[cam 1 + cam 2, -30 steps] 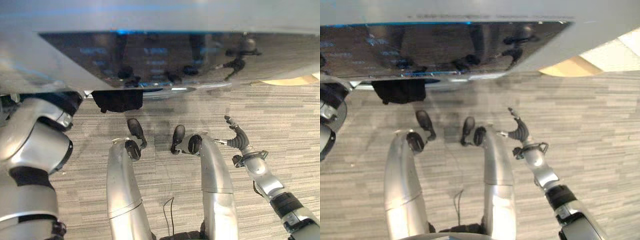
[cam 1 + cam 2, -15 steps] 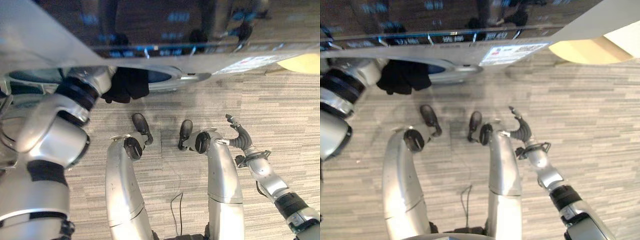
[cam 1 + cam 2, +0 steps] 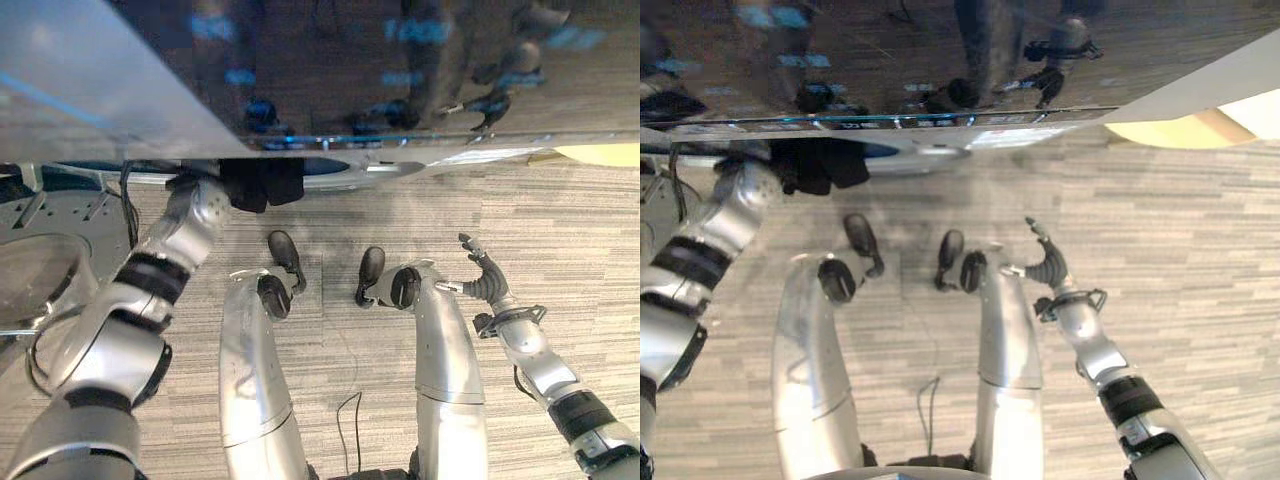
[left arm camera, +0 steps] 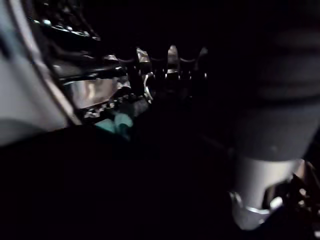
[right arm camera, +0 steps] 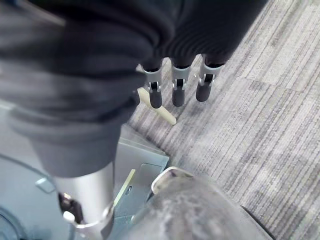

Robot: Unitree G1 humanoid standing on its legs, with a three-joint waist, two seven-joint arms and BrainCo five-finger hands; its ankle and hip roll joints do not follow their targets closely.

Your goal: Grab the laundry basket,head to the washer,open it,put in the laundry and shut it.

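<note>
The washer (image 3: 350,70) has a glossy dark top panel and fills the far side of the view, with the silver rim of its front opening (image 3: 385,170) just below. My left arm reaches to that opening. There my left hand (image 3: 262,186) shows as a dark mass against dark laundry, and I cannot separate the two. In the left wrist view, finger silhouettes (image 4: 171,54) point into the dark drum over a dark mass. My right hand (image 3: 482,282) hangs low at my right side over the carpet, open and empty, its fingers (image 5: 177,89) relaxed.
The washer's round door (image 3: 45,265) stands swung open at my left, close to the left arm. Grey striped carpet (image 3: 560,230) covers the floor. A pale beige object (image 3: 1170,130) lies by the washer's right corner.
The view has shifted. My left arm has stretched out further, from folded near my shoulder to reaching the washer opening. The right hand has kept its pose.
</note>
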